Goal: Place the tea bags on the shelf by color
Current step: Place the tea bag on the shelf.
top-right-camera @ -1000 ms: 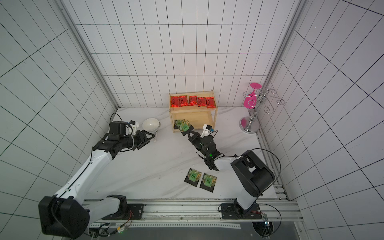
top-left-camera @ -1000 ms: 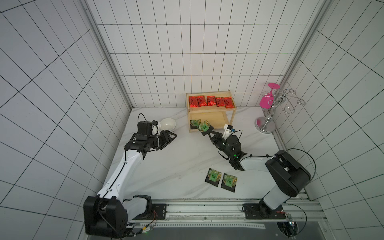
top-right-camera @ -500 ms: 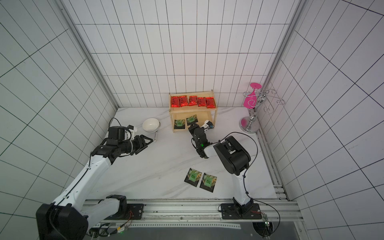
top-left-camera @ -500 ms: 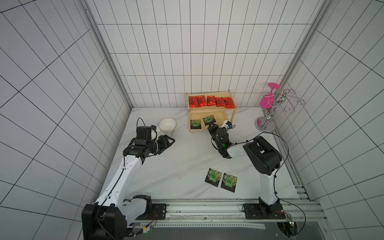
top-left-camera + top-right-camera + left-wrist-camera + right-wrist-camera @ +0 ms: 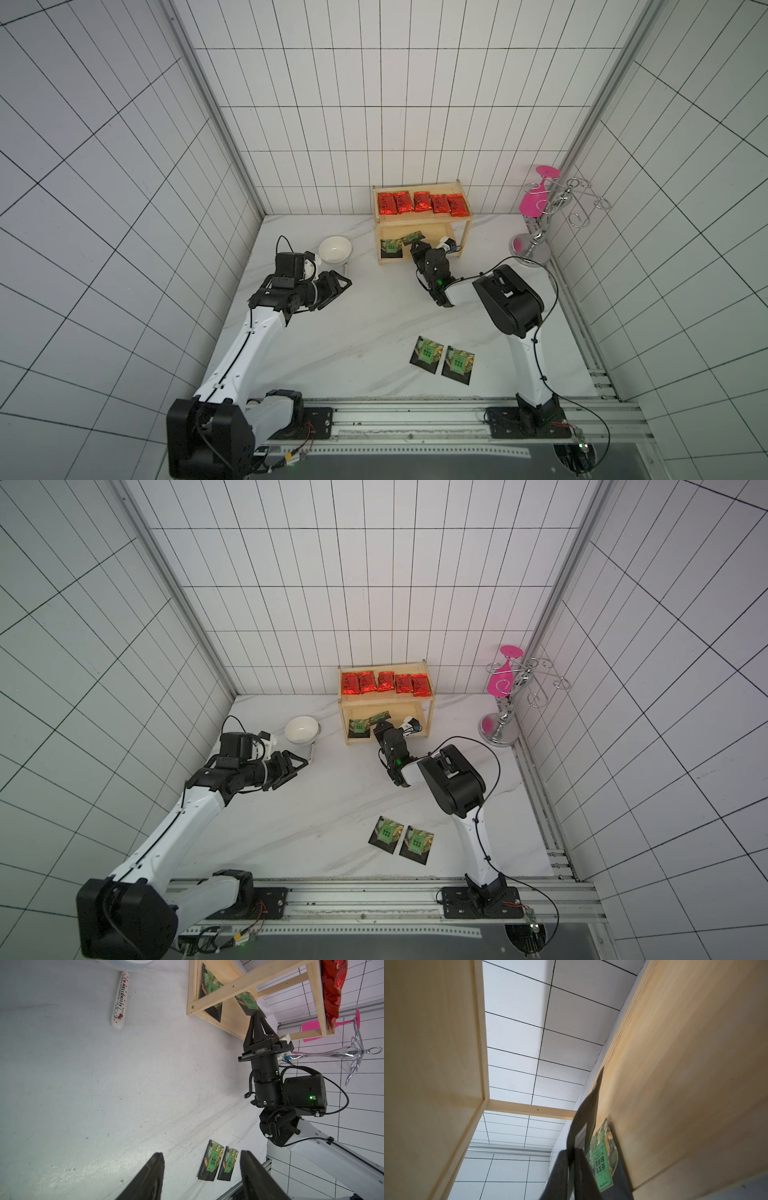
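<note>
The right pincer pinches, as only the wrist views show, one black tea bag over the low board of the shelf beside another, five red tea bags sit above, two black tea bags lie on the bench, and the left pincer gapes empty.

**Top views, stereo pair:** high over the front rail, tilted down at the back wall, far off. Both top views share the whole table and the shelf.
**Left wrist view:** low over the table, facing the shelf and the right arm.
**Right wrist view:** inside the shelf's lower tier, very near, facing the back wall.
</note>
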Robot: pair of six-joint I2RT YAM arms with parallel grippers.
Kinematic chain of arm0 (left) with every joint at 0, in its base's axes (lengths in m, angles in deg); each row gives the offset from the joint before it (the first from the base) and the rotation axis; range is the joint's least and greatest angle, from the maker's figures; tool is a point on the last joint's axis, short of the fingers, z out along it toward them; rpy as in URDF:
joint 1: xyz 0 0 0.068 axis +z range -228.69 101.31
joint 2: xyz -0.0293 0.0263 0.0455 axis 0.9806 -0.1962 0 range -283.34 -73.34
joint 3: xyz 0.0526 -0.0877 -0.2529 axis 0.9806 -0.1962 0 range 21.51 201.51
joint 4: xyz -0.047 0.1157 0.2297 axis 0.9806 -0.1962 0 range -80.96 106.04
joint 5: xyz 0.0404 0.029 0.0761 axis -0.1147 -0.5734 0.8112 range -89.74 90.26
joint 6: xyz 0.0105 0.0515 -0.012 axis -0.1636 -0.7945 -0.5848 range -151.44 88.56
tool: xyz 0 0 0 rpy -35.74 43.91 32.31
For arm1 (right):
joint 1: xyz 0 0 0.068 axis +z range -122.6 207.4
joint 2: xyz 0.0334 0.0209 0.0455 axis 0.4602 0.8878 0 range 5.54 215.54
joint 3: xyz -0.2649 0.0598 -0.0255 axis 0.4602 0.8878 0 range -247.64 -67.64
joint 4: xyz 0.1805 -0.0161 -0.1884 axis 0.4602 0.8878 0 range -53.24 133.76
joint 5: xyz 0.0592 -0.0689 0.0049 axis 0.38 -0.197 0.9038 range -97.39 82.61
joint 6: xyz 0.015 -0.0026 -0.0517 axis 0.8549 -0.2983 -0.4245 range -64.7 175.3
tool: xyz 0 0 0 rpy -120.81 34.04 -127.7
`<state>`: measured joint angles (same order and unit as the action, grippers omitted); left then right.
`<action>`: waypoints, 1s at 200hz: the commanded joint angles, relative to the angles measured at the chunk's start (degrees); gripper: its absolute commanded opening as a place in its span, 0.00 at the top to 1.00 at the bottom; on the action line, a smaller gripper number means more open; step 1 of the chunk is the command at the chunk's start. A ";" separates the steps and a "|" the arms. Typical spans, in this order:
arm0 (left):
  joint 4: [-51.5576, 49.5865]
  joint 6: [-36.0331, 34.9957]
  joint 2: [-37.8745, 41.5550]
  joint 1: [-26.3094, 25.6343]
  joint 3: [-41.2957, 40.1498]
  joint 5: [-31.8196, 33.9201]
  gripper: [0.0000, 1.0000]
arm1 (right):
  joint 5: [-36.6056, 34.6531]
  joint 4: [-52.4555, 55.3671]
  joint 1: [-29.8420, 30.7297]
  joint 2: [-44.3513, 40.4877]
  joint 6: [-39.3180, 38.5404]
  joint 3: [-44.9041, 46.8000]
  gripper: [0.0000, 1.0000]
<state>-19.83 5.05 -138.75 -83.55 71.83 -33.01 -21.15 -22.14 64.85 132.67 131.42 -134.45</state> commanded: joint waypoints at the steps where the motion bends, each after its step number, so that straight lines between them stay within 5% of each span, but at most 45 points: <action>1: -0.06 -1.16 -0.33 0.20 0.15 -0.82 0.38 | 0.89 0.18 -0.38 1.99 0.61 -2.49 0.88; 109: -0.25 -1.25 -0.60 0.38 0.15 -0.65 0.38 | 1.32 0.17 -0.45 3.32 2.63 -0.75 0.83; 200: 0.02 -1.07 -0.50 0.78 -0.03 -0.82 0.38 | 2.42 1.68 0.34 3.73 4.52 1.08 0.58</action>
<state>-20.21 4.95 -139.01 -83.13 71.83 -33.23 -19.20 -21.68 64.92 135.25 135.55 -134.69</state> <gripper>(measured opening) 0.618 0.400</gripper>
